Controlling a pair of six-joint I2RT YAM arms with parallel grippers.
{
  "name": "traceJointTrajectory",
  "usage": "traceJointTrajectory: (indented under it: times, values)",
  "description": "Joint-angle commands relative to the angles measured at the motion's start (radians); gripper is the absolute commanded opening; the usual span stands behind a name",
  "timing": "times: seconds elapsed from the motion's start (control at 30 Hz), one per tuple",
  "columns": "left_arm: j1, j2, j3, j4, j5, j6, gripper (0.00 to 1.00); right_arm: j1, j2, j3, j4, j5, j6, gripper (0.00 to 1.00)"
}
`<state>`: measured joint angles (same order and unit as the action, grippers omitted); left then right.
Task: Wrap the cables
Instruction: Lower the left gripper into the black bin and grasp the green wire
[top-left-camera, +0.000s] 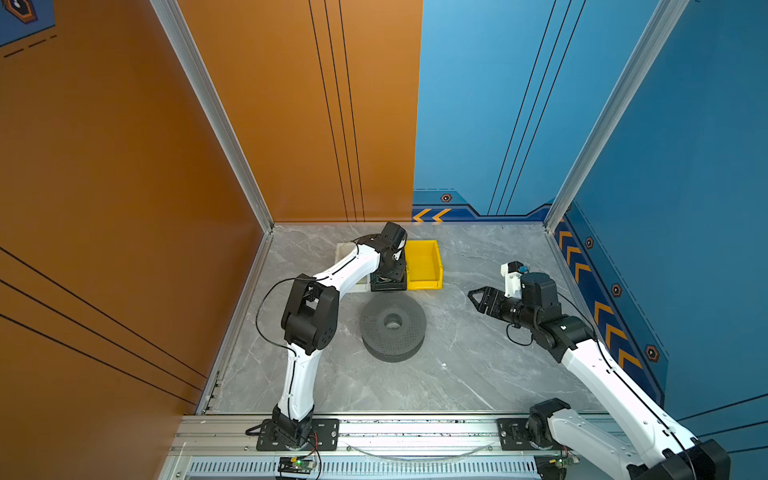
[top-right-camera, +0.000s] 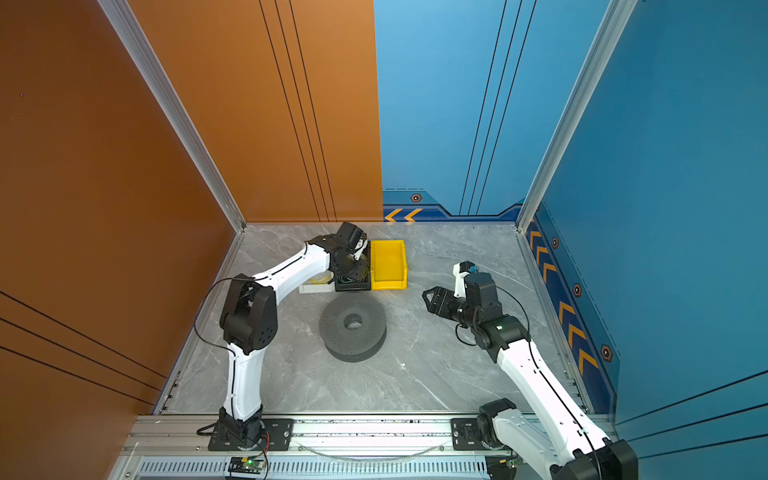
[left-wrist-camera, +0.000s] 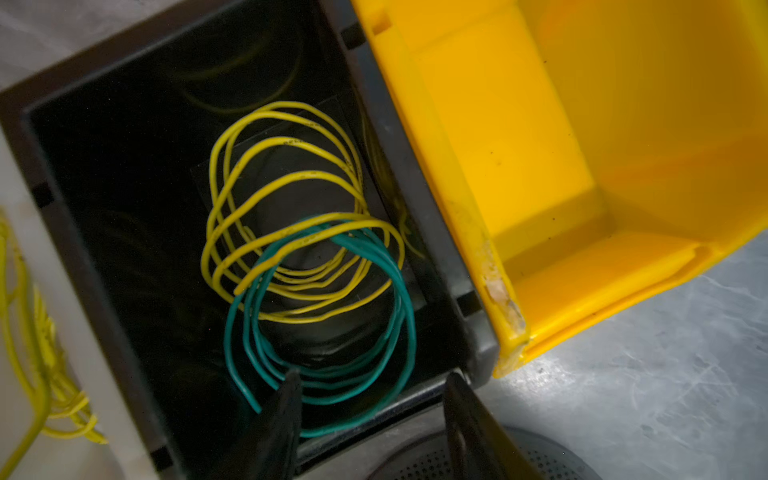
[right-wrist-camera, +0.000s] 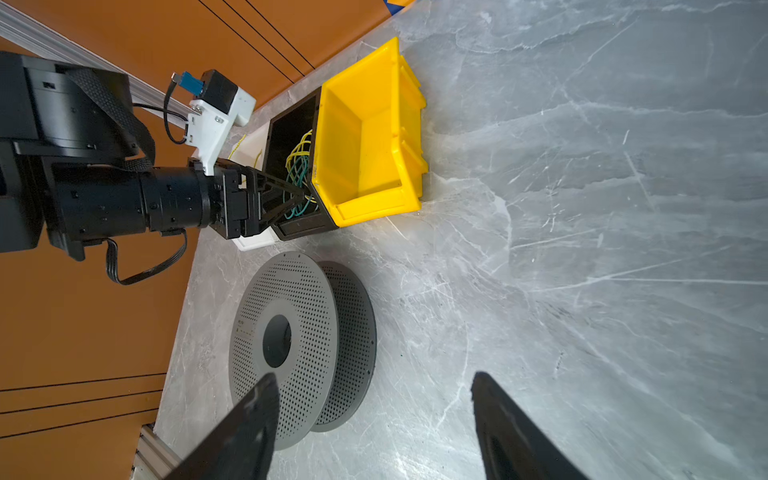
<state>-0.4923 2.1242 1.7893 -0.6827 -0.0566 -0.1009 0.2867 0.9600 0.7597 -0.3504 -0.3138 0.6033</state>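
Note:
The cables are one thin teal-green wire (left-wrist-camera: 328, 401), coiled in loops on the floor of a black bin (left-wrist-camera: 399, 137) and partly under a yellow wire coil (left-wrist-camera: 291, 174). My left gripper (left-wrist-camera: 371, 376) points down into that bin and is open. One finger sits among the teal loops, the other over the bin's near wall, and nothing is pinched between them. A grey perforated spool (top-left-camera: 392, 328) lies flat just in front of the bin. My right gripper (top-left-camera: 471, 294) hovers open and empty over the table to the right of the spool (right-wrist-camera: 307, 299).
An empty yellow bin (top-left-camera: 422, 266) stands against the black bin's right side. A white tray (top-right-camera: 316, 286) with more yellow wire sits on its left. Orange and blue walls close in the grey marble table (top-left-camera: 478, 374). An aluminium rail (top-left-camera: 415, 430) runs along the front.

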Motion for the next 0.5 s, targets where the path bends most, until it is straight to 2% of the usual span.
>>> traceJointTrajectory:
  times: [0.0,0.1,0.33,0.47]
  values:
    - [0.001,0.043,0.052,-0.043,-0.041,0.023,0.55,-0.017,-0.019,-0.016,-0.021,-0.025,-0.020,0.74]
    - [0.001,0.069,0.076,-0.047,-0.037,0.025,0.54,-0.031,-0.021,-0.021,-0.021,-0.032,-0.020,0.73]
    - [0.003,0.110,0.108,-0.054,-0.042,0.030,0.44,-0.050,-0.018,-0.033,-0.019,-0.034,-0.024,0.73]
    - [0.006,0.109,0.106,-0.054,-0.052,0.024,0.30,-0.054,-0.014,-0.032,-0.019,-0.031,-0.022,0.72]
